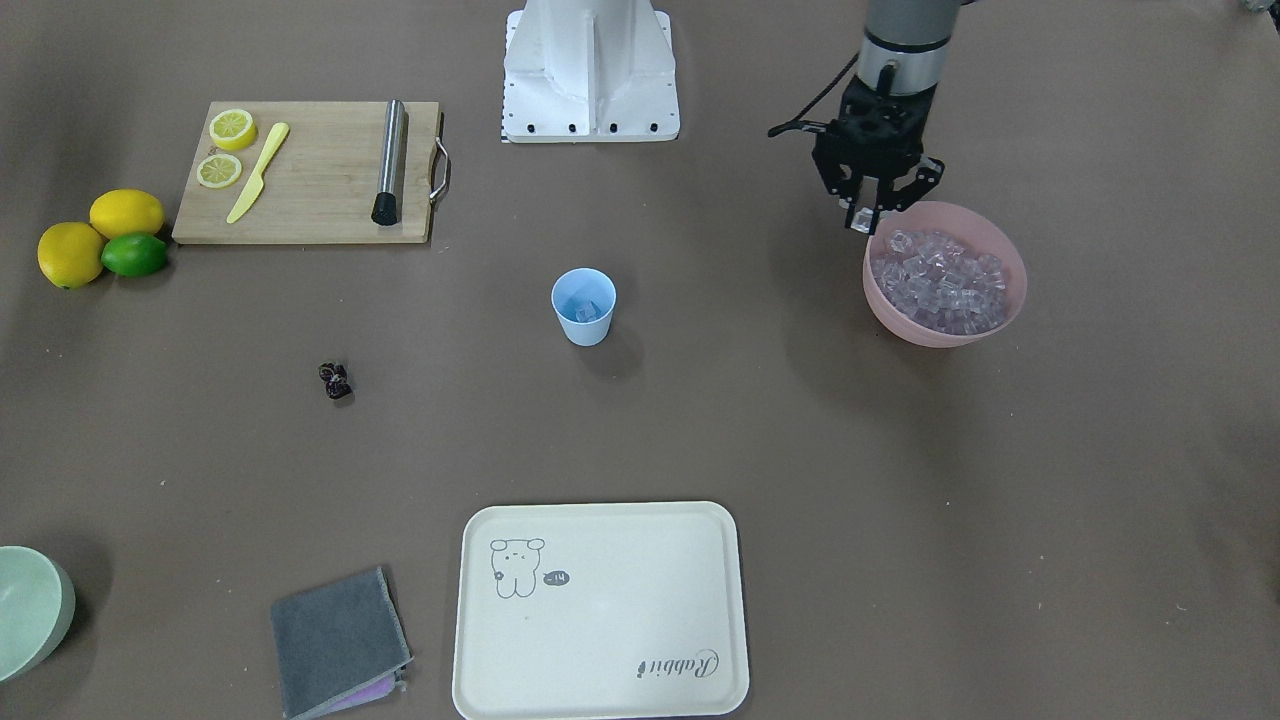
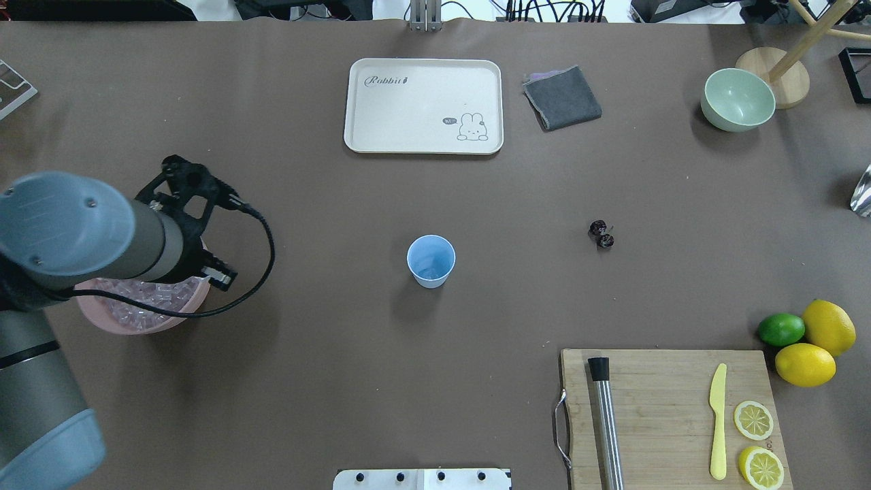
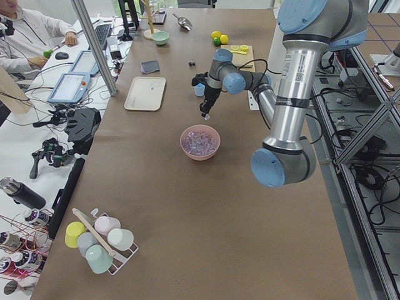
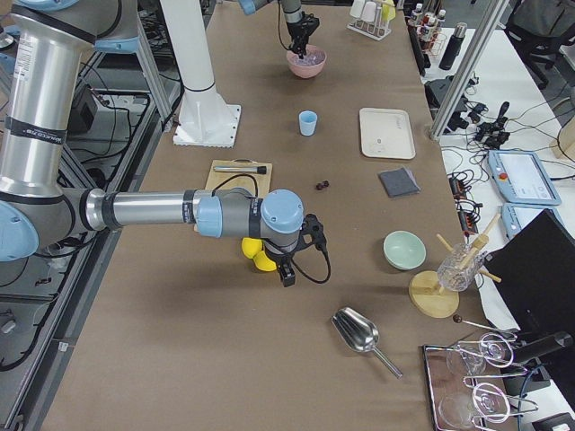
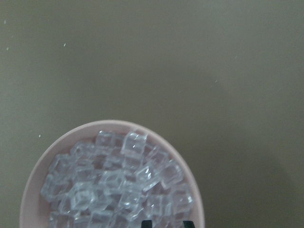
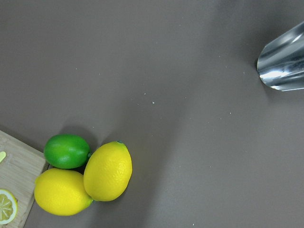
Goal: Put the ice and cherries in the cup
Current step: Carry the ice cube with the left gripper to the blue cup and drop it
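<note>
The light-blue cup (image 1: 583,308) stands upright mid-table, and at least one clear cube shows inside it. The ice (image 1: 940,280) is heaped in a pink bowl (image 1: 900,325) on my left side. My left gripper (image 1: 866,218) hangs just above the bowl's rim nearest my base, shut on one ice cube (image 1: 861,221). In the left wrist view the ice (image 5: 118,185) fills the bowl below. The cherries (image 1: 335,380) lie on the table apart from the cup, toward my right. My right gripper (image 4: 287,274) hovers near the lemons; I cannot tell whether it is open or shut.
A wooden board (image 1: 310,185) carries lemon slices, a yellow knife and a steel muddler. Two lemons and a lime (image 1: 135,255) sit beside it. A cream tray (image 1: 600,610), a grey cloth (image 1: 335,640), a pale green bowl (image 1: 30,610) and a metal scoop (image 4: 355,332) lie farther out.
</note>
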You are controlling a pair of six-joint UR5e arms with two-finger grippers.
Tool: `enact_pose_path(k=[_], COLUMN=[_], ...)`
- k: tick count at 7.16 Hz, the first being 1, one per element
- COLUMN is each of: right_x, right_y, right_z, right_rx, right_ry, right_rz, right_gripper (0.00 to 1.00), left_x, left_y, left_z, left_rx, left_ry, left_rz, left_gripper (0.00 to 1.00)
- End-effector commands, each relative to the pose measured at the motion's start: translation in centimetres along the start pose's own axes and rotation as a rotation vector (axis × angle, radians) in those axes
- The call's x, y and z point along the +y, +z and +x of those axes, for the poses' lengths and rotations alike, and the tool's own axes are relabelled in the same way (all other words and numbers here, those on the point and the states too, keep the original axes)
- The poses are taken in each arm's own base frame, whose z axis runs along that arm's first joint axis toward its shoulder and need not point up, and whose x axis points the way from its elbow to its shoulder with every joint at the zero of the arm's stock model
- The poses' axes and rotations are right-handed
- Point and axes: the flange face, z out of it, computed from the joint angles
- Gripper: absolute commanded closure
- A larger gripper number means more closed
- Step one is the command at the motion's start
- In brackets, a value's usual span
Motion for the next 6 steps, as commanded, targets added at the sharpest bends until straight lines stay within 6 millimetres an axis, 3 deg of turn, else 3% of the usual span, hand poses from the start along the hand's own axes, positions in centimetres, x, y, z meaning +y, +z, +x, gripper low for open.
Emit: enact_pose_path(k=[1,4,6], right_x=[0.1,0.1,0.1], right_y=[0.1,0.1,0.1], right_z=[0.1,0.2,0.2], right_rx=[-0.001,0.003,0.007], right_ry=[0.003,0.001,0.000], right_rz=[-0.002,-0.004,-0.004], right_gripper=[0.00,0.00,0.00], left_x=[-5.2,-13.9,-15.6], left_y=[-1.1,0.5,2.0], left_z=[7.4,19.4,21.9], left_rx=[0.031,0.078,0.111], left_ry=[-0.099,-0.278,-0.328], left_rz=[-0.015,-0.022,-0.007], left_gripper=[1.00,1.00,1.00])
